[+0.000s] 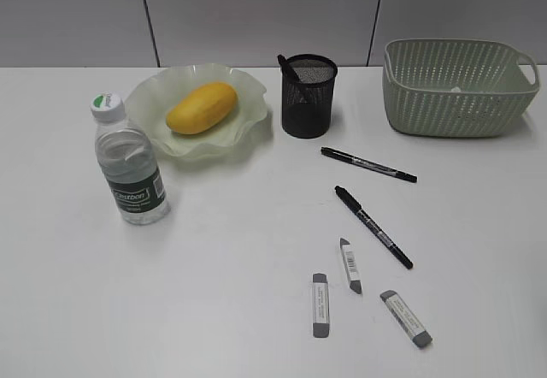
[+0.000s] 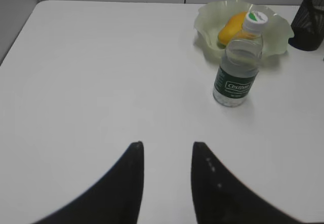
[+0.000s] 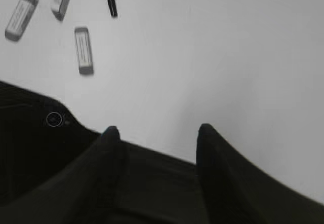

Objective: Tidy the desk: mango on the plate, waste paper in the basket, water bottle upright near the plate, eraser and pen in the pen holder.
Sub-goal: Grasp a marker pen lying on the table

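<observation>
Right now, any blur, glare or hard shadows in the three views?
Exterior view: sharp, even light, soft shadow beside the pen holder. Left wrist view: mildly soft, water bottle label readable, left gripper fingers blurred. Right wrist view: right gripper dark and unfocused, erasers soft.

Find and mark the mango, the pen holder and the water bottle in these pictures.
mango [image 1: 202, 108], exterior view, middle of its yellow skin.
pen holder [image 1: 308, 100], exterior view, front of its black mesh wall.
water bottle [image 2: 236, 84], left wrist view, its dark green label.
</observation>
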Robot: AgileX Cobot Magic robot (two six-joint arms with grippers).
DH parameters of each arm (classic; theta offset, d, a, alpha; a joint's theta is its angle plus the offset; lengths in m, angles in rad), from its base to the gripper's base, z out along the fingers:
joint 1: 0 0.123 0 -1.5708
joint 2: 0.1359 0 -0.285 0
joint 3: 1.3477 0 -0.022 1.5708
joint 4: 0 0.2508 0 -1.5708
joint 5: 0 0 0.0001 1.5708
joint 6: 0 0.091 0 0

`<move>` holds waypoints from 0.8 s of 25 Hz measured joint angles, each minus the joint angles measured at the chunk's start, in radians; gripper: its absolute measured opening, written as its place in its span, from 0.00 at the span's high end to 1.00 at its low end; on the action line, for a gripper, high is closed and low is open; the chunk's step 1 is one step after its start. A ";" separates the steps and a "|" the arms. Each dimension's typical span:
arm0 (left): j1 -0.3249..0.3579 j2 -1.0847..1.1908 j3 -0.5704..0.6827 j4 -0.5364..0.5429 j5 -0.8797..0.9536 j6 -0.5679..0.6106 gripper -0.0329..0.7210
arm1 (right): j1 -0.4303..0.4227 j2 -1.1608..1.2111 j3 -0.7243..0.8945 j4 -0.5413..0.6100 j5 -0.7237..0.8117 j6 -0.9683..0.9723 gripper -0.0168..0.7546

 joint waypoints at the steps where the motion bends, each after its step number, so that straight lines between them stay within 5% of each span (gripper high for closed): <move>1: 0.000 0.014 0.000 -0.005 -0.003 0.010 0.63 | 0.000 -0.105 0.038 0.010 0.030 0.003 0.47; 7: 0.000 0.216 -0.041 -0.040 -0.064 0.082 0.64 | 0.000 -0.526 0.179 0.046 0.072 0.008 0.47; 15: -0.006 0.608 -0.203 -0.182 -0.252 0.214 0.63 | 0.000 -0.774 0.271 0.056 -0.003 0.008 0.47; 20: -0.127 0.892 -0.317 -0.285 -0.366 0.288 0.63 | 0.000 -0.803 0.304 0.069 -0.069 0.007 0.49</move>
